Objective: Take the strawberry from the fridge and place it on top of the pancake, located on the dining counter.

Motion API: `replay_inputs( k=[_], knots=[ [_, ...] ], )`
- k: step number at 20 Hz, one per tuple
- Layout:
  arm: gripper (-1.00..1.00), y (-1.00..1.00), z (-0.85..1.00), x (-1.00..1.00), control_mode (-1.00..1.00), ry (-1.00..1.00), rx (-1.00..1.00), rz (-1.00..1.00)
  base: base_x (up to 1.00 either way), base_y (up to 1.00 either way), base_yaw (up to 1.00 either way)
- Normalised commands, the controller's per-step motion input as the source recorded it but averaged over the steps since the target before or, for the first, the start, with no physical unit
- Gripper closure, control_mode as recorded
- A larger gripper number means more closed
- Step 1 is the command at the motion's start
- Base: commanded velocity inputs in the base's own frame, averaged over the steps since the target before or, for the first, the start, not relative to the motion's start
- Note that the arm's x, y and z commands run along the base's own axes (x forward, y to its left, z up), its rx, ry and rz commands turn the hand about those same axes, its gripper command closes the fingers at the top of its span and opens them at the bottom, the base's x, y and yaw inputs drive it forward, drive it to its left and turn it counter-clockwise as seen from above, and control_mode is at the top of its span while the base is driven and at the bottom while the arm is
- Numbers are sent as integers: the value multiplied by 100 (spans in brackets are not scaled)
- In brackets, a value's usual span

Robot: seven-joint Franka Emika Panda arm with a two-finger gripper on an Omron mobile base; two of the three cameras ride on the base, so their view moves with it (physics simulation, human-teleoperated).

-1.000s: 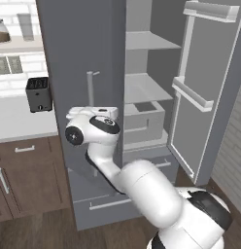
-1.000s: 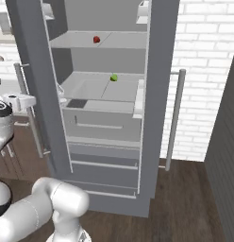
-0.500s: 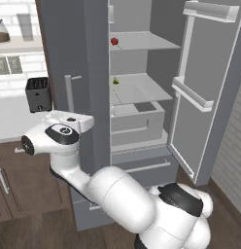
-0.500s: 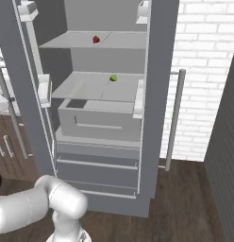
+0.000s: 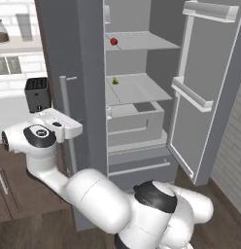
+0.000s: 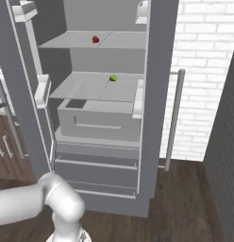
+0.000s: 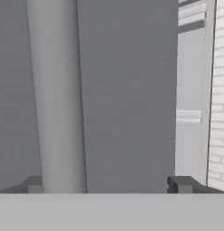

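**Now the jaws are at the door handle, and the strawberry waits up and to the right**

The fridge [image 5: 83,63] stands with both doors swung open. Its left door is the large grey panel directly in front of the jaws [image 7: 109,185], and the long silver handle [image 7: 57,94] of this door runs upright just ahead of the left finger. The jaws stand wide apart and hold nothing; the handle is in line with the gap between them, close to the left tip.

From the jaws, the strawberry [image 5: 113,42] lies higher and to the right, past the edge of the open door, on the upper shelf [image 5: 142,43] inside. One shelf lower rests a small green item [image 5: 115,81], a bit farther to the back.

The dining counter and the pancake I cannot find. The strawberry is too small to judge its long axis.
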Motion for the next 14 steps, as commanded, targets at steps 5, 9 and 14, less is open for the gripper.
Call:
replay_inputs(
  k=[5, 9, 14],
  knots=[
    [-100, 42, 0, -19, -100, 0, 10, -2, 0, 0, 0],
    [-100, 56, 0, 20, -100, 0, 6, 7, 0, 0, 0],
    [-100, 39, -9, -9, -100, 0, 2, 16, 0, 0, 0]
  ],
)
